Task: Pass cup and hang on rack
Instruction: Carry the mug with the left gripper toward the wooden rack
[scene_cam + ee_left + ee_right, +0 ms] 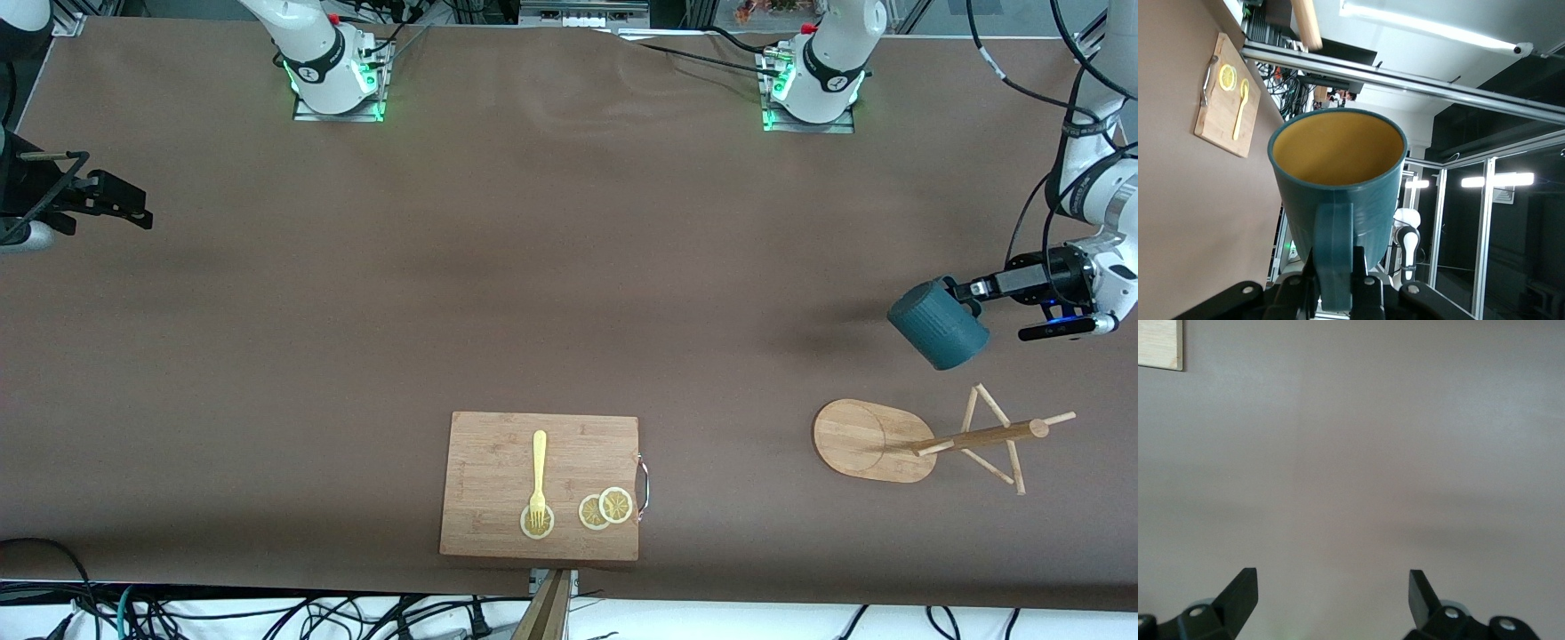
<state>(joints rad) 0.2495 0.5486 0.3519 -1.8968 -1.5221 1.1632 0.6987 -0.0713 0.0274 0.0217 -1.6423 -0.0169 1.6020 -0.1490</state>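
Matte brown table; left gripper jaws clamped on ribbed teal cup, right gripper jaws wide, empty.

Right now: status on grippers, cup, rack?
Left gripper shut on cup handle, in the air above the table near rack. Right gripper open, waiting at its end. Rack upright, pegs free, nothing in the way.

We are looking at a robotics lab: two arm bases are sitting bolted to a brown-covered table, loose cables are trailing along its edge, and aluminium framing, glass partitions and ceiling strip lights are surrounding it.
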